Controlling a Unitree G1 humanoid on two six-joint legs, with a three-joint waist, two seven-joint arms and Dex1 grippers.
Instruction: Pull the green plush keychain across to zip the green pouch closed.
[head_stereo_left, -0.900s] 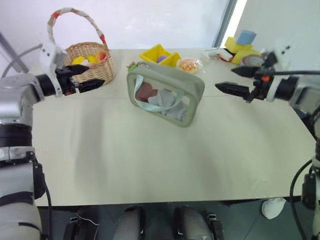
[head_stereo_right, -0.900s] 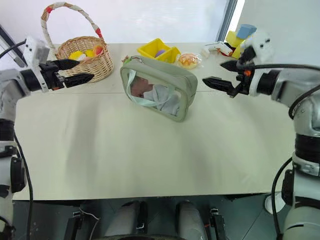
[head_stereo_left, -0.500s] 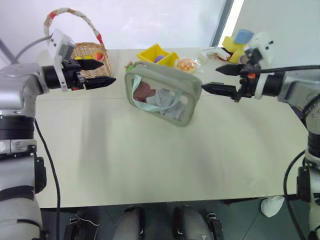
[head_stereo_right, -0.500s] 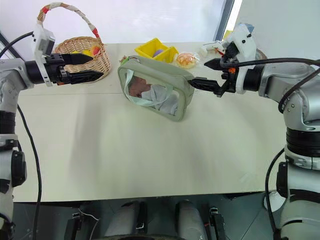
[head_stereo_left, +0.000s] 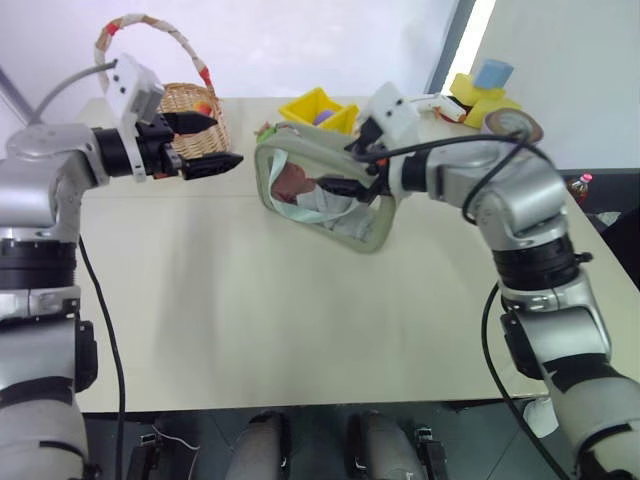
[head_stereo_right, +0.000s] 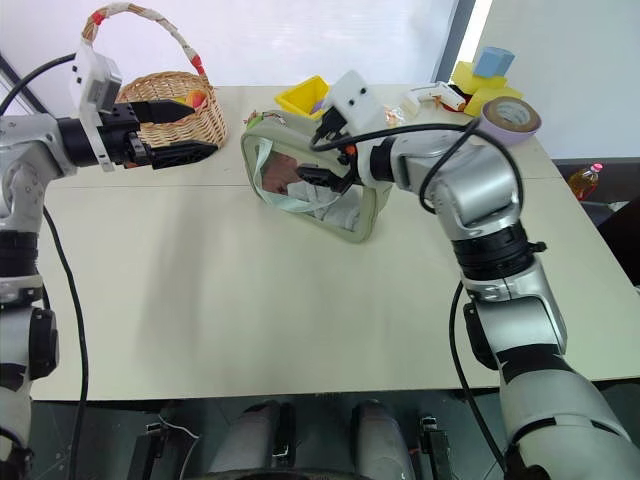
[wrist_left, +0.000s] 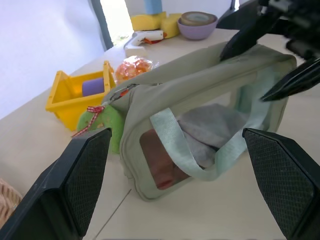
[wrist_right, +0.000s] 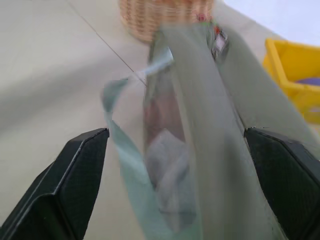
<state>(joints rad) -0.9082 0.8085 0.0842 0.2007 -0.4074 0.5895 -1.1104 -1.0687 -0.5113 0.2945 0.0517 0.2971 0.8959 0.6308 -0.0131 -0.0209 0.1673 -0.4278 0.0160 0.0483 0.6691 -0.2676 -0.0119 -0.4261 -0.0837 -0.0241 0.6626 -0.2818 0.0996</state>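
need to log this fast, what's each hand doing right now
Left hand: open, empty, short of the green pouch.
Right hand: open, fingers straddling the pouch's end, not closed on it.

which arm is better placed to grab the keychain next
Left, likely: its open end effector faces the fuzzy bright-green plush keychain at the sage-green clear-sided pouch's near end; the right end effector straddles the pouch's other end.

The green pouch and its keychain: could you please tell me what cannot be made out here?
- Head views: the right gripper, open astride the green pouch, covers part of its top, so how far the zip is shut is unclear.
- Right wrist view: the pouch is blurred and the green plush keychain cannot be picked out.
- Left wrist view: the keychain's link to the zip is too small to tell.
- Left gripper is open and apart.
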